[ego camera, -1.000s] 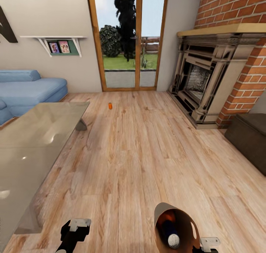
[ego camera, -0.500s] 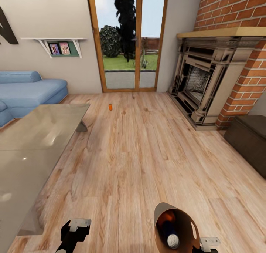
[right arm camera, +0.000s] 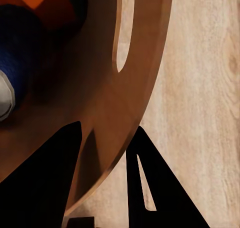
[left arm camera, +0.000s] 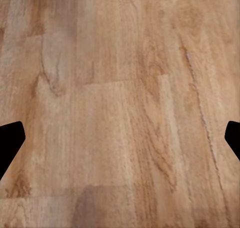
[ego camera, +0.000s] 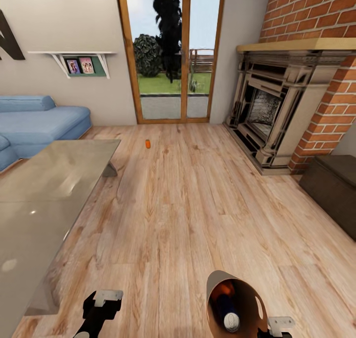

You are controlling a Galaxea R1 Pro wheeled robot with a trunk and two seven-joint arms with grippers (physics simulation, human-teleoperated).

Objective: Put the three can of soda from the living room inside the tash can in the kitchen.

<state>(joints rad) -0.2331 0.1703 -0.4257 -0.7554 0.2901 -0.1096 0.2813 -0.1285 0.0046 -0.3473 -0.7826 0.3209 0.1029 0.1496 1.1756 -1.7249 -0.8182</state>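
Soda cans are split between two places: one orange can [ego camera: 148, 143] lies alone on the light wood-plank floor [ego camera: 198, 219] of the living room, well ahead of the robot, between the far corner of the glass-topped low table [ego camera: 49, 180] and the wood-framed glass doors [ego camera: 170, 56], while a dark blue can [ego camera: 228, 311] and a second orange can [ego camera: 223, 289] sit inside the trash can [ego camera: 247, 291] at the lower edge of the head view. That copper-brown bin is tilted, its mouth turned toward the camera, and the right gripper [right arm camera: 107, 153] holds it by the rim: in the right wrist view one dark finger lies inside the wall and the other outside, pinching the thin edge between them (the blue can's silvery top [right arm camera: 4, 95] shows deep in the bin there, beside the orange one [right arm camera: 40, 3]). The left gripper [ego camera: 101, 303] hangs low over bare planks beside the table's near end; its wrist view shows the two fingertips [left arm camera: 10, 143] far apart at opposite borders with nothing between them, so the jaws are spread wide. A blue sofa [ego camera: 39, 120] stands along the left wall under a small shelf with photos [ego camera: 79, 63], and a brick fireplace [ego camera: 277, 105] with a dark bench [ego camera: 333, 190] beside it fills the right side.
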